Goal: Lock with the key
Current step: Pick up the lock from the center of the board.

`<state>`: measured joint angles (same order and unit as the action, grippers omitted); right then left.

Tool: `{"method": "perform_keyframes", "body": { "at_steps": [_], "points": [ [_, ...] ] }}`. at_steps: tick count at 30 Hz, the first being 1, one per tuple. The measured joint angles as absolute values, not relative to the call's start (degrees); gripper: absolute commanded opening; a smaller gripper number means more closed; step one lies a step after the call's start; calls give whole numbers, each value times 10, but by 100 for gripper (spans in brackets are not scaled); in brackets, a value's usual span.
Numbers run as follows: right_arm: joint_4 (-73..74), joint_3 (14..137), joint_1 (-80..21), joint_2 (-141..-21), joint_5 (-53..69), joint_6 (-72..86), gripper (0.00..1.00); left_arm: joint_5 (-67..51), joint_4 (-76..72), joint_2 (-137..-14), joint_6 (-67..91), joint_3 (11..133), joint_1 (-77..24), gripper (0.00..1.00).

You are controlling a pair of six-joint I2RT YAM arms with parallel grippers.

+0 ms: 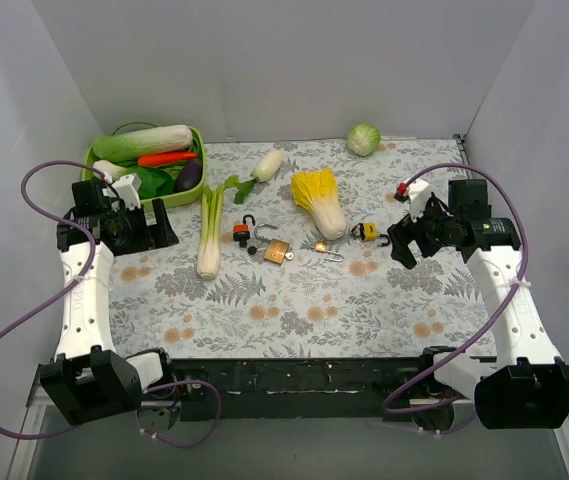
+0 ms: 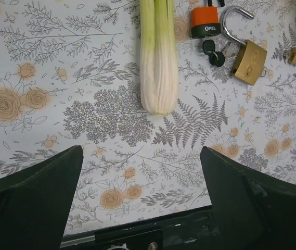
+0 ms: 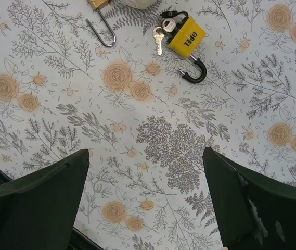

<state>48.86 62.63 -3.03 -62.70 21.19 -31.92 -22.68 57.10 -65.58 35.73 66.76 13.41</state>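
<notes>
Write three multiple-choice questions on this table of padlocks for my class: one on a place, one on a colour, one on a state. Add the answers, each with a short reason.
1. Where does the yellow padlock lie?
A) on the floor
B) on the cloth, right of the yellow cabbage
C) inside a drawer

2. What colour is the padlock nearest the leek?
A) blue
B) white
C) orange

3. How does the shackle of the large brass padlock stand?
A) open
B) shut
C) missing

Answers:
1 B: the top view shows it on the flowered cloth just right of the cabbage.
2 C: the orange padlock lies right beside the stalk in the left wrist view.
3 A: one end of the shackle stands free of the body.
</notes>
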Motion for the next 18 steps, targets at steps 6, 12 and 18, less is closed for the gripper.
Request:
{"method": "perform_keyframes", "body": {
  "at_steps": [6,12,18],
  "points": [
    [503,656,-31,-705,233,-421,98,-201,543,-672,354,669,134,98],
    [524,733,-36,-821,247,-526,98,-222,504,-672,326,700,134,98],
    [514,736,-60,-868,243,-622,98,-267,455,-660,323,695,134,98]
  ]
}}
